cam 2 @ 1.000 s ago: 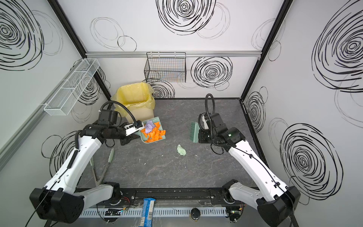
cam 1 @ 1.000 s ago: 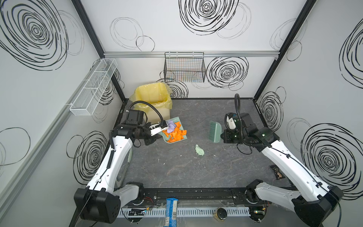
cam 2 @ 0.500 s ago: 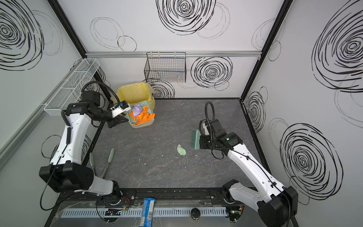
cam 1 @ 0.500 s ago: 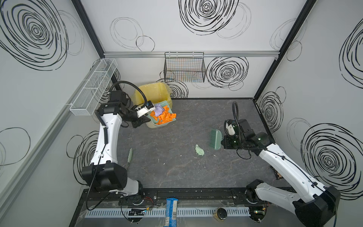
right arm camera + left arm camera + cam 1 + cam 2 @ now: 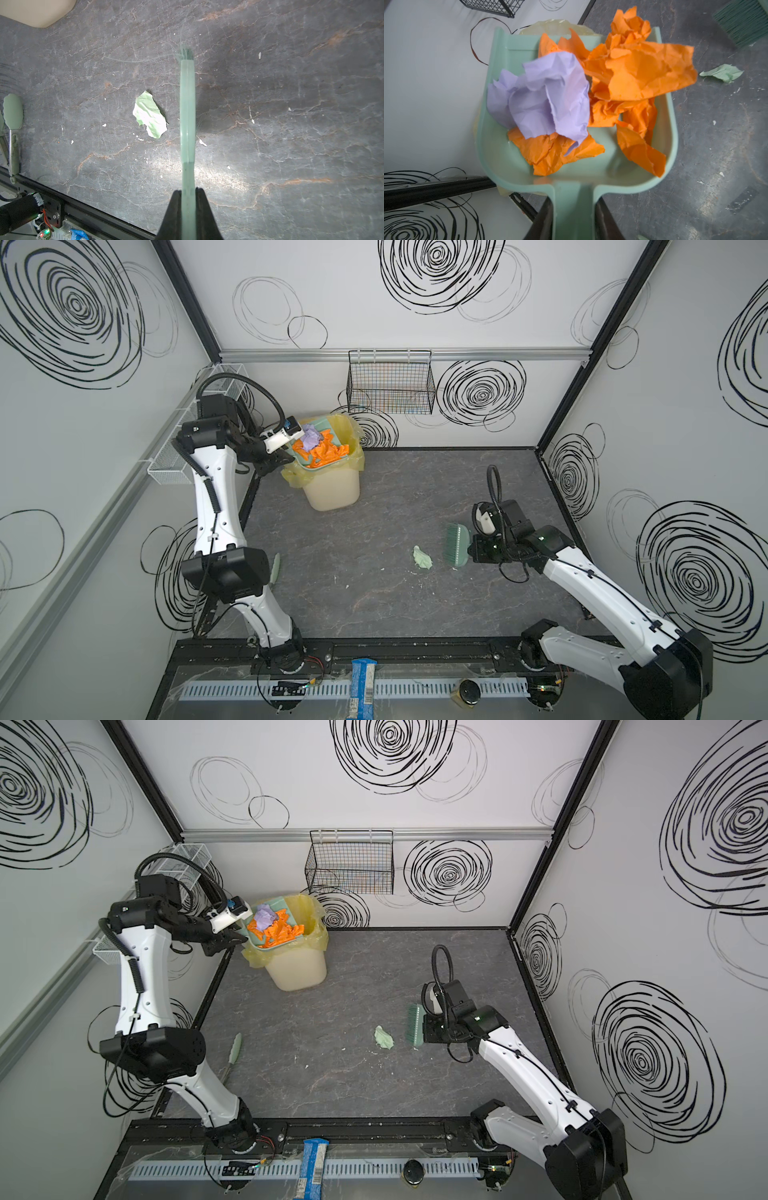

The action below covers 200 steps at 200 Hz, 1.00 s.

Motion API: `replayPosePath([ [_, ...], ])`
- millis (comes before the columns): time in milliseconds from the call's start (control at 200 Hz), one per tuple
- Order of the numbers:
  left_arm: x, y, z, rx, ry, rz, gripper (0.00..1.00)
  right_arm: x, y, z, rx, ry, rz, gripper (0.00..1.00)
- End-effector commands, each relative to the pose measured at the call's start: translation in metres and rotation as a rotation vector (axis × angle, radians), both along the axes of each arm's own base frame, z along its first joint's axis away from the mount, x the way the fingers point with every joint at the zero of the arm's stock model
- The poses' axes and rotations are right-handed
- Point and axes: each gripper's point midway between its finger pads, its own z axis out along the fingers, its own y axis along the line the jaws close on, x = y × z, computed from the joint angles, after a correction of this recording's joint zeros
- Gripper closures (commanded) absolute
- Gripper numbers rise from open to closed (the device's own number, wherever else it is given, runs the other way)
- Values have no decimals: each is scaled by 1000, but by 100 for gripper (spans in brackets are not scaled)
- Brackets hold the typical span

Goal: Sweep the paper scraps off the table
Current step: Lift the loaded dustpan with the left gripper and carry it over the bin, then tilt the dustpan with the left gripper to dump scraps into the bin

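Left wrist view shows left gripper (image 5: 573,207) clamping the dustpan (image 5: 500,158) handle, holding paper scraps (image 5: 633,79) above the lined bin (image 5: 332,489) for dumping, while right gripper (image 5: 188,193) pinches the brush (image 5: 187,104) beside one green scrap (image 5: 150,114).

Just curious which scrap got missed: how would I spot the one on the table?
Start at the dark grey table. Near its middle, beside the green brush, lies one pale green scrap. It alone lies loose; orange and lilac scraps fill the dustpan.

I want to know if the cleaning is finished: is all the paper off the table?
No, one pale green scrap lies on the table beside the brush.
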Motion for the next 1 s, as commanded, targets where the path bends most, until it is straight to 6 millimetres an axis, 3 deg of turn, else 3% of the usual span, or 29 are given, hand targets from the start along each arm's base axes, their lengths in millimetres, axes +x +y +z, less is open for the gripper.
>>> replayPosePath([
  [0, 12, 18, 1, 61, -2, 37, 100, 2, 1, -5, 15, -4, -10, 100],
  [210, 47, 39, 9, 257, -85, 87, 100, -4, -1, -12, 16, 18, -22, 100],
  [520, 72, 31, 27, 623, -196, 70, 100, -5, -3, -13, 17, 7, -29, 100],
  [800, 81, 35, 42, 852, -264, 102, 100, -6, -6, -14, 6, 0, -37, 100],
  [996, 81, 37, 61, 911, -318, 124, 100, -7, -7, -17, 2, 1, -39, 100],
])
